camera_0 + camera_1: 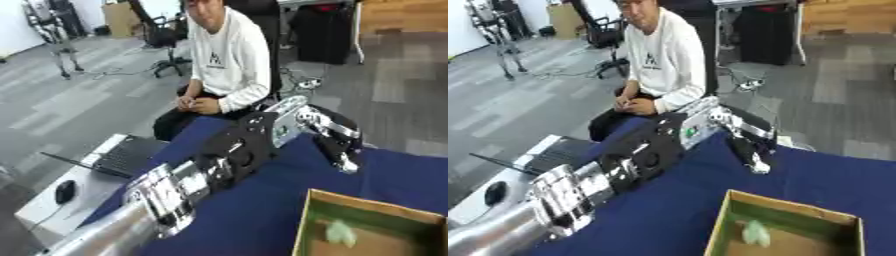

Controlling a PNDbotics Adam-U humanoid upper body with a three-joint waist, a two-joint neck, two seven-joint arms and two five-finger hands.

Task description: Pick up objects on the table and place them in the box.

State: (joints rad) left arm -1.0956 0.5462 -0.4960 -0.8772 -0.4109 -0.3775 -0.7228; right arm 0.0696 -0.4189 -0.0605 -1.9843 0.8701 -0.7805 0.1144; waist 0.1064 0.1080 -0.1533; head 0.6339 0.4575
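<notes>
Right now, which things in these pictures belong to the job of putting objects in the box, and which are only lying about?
Belong to the job:
- open brown cardboard box
- pale green crumpled object inside the box
- robot's left hand, fingers pointing down over the blue tablecloth

Only lying about:
- black laptop on the white side table
- black computer mouse

head stereo pair, looking down, table (262, 215)
</notes>
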